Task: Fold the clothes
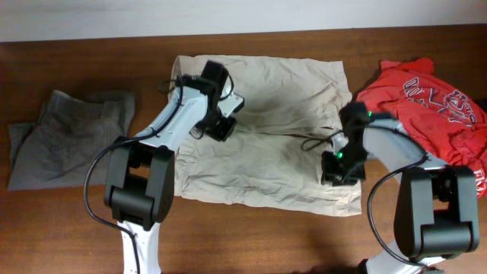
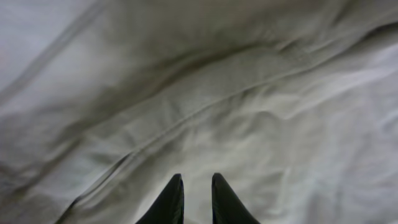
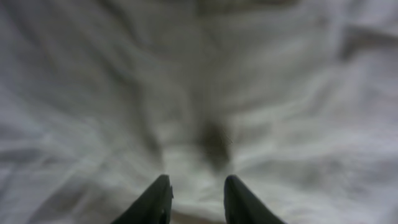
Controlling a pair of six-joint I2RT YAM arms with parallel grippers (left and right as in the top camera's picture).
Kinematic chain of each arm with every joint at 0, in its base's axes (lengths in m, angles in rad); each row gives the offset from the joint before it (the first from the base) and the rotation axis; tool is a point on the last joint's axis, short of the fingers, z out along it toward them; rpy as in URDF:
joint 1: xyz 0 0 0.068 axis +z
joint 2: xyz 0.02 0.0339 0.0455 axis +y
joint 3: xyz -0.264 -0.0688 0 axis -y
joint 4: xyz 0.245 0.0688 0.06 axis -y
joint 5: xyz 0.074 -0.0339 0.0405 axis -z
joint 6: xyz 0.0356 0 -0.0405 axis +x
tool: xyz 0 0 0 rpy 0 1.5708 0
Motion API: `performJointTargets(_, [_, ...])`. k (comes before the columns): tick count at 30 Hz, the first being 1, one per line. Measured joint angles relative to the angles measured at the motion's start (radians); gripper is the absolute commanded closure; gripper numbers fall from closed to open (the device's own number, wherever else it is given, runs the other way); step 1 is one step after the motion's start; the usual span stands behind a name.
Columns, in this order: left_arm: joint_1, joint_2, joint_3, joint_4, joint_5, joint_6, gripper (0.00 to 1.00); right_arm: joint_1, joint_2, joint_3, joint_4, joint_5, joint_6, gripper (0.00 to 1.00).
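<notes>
Low over the cream shorts (image 1: 281, 99), our left gripper (image 2: 196, 188) shows narrow jaws, the right gripper (image 3: 196, 188) wider ones, both empty; we should pinch matching edges before lifting.

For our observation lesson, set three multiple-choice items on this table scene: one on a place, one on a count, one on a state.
1. The red T-shirt lies at which part of the table? A left end B middle C right end
2. How many garments are on it? A two B three C four
3. The beige shorts are: A spread out B folded in half C rolled up

Answers: C, it is bunched at the right end; B, grey shorts, beige shorts and red T-shirt; A, they lie wide and wrinkled across the middle.
</notes>
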Motion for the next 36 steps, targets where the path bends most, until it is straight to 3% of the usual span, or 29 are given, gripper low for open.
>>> performJointTargets(3, [0.001, 0.002, -0.087, 0.097, 0.002, 0.001, 0.83, -0.002, -0.014, -0.089, 0.144, -0.023, 0.012, 0.86])
performJointTargets(6, [0.003, -0.012, -0.141, 0.195, 0.011, 0.000, 0.80, -0.003, -0.049, -0.140, 0.274, -0.046, 0.027, 0.89])
performJointTargets(14, [0.016, -0.027, -0.192, 0.418, -0.046, -0.069, 0.76, -0.003, -0.042, -0.174, 0.623, -0.061, 0.074, 0.88])
performJointTargets(16, [0.034, -0.023, -0.195, 0.455, -0.061, -0.092, 0.75, -0.003, -0.037, -0.171, 0.640, -0.056, 0.073, 0.75])
performJointTargets(18, [0.052, -0.021, -0.195, 0.468, -0.070, -0.106, 0.75, -0.003, -0.034, -0.146, 0.595, -0.056, 0.065, 0.62])
performJointTargets(24, [0.127, -0.018, -0.162, 0.390, -0.116, -0.130, 0.75, -0.003, -0.034, 0.006, 0.303, -0.052, 0.006, 0.49])
performJointTargets(26, [0.158, -0.014, -0.150, 0.365, -0.130, -0.134, 0.72, -0.003, -0.037, 0.072, 0.203, -0.040, -0.011, 0.41])
performJointTargets(36, [0.183, -0.014, -0.039, 0.206, -0.144, -0.140, 0.60, -0.003, -0.089, 0.107, -0.050, 0.024, 0.002, 0.39])
